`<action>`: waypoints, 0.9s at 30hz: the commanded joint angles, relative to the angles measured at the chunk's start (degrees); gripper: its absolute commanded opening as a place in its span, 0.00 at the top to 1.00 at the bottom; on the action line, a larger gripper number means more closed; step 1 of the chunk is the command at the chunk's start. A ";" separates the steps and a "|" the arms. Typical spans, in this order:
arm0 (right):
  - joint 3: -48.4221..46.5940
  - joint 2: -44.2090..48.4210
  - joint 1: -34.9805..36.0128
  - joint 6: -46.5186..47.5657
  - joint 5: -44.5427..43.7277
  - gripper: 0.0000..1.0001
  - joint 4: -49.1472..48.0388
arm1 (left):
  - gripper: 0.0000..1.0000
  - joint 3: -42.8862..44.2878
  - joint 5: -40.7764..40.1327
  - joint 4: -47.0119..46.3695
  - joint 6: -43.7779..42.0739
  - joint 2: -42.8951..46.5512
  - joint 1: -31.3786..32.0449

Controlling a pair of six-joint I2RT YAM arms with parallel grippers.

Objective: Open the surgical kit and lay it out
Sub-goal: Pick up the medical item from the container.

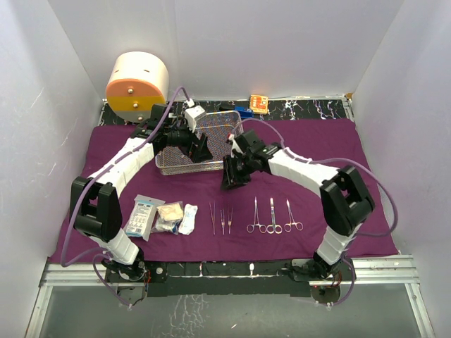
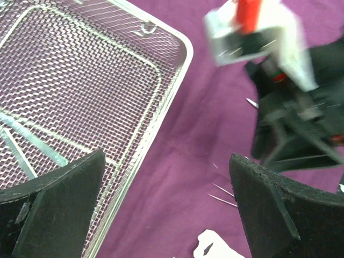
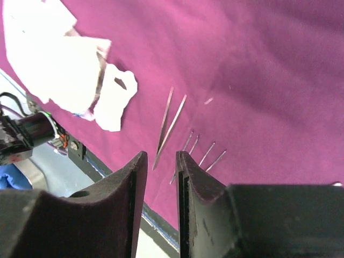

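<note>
The purple cloth wrap (image 1: 317, 151) lies spread flat. On it at the back stands the silver wire-mesh tray (image 1: 211, 127) (image 2: 177, 70), with thin steel instruments (image 2: 32, 142) lying inside. My left gripper (image 1: 198, 149) (image 2: 166, 156) hangs wide open over the tray's front half, holding nothing. Just right of the tray, my right gripper (image 1: 235, 179) (image 3: 161, 161) hovers above the cloth. Its jaws stand a narrow gap apart with nothing between them. Tweezers (image 1: 220, 219) (image 3: 169, 123), forceps (image 1: 273, 216), white gauze (image 1: 188, 219) (image 3: 115, 99) and packets (image 1: 144, 215) (image 3: 54, 59) lie in a row near the front.
A cream-and-orange round drum (image 1: 137, 86) stands at the back left, off the cloth. Small orange (image 1: 258, 103) and blue items sit behind the tray on the dark marbled surface. White walls close in both sides. The arms' base rail (image 1: 232, 269) runs along the front edge.
</note>
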State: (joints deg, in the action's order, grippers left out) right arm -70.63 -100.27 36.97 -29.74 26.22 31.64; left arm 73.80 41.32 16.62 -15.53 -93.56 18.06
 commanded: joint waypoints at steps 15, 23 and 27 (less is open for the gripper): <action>-3.62 20.10 -23.94 14.86 -7.39 0.48 -6.46 | 0.02 7.24 -30.14 -2.16 4.76 -7.43 -0.57; -0.86 23.29 -28.02 26.60 -7.92 0.22 -11.53 | 0.06 12.11 -32.73 -7.34 2.32 -16.29 -1.11; 1.60 23.47 -30.89 29.60 -4.91 0.17 -14.04 | 0.12 18.53 -30.61 -6.47 3.59 -22.55 -1.70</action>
State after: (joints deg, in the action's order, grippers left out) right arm -70.61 -78.83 8.54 -5.98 19.27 24.05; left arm 85.49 9.82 11.42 -12.16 -113.38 17.17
